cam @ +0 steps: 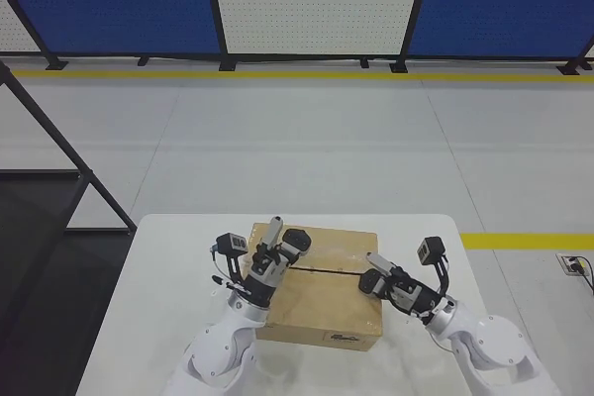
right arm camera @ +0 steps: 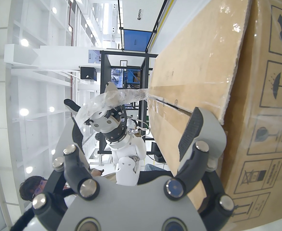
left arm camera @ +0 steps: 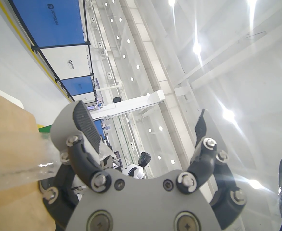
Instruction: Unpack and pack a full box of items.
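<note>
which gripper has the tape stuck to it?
The left gripper: a clear tape strip runs from the box seam onto it. The right gripper, open by the box's end, carries none.

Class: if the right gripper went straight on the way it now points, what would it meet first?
Likely the tape strip hanging off the left gripper, above the cardboard box seam. Depth is unclear; a finger of the right gripper may scrape the box top sooner.
</note>
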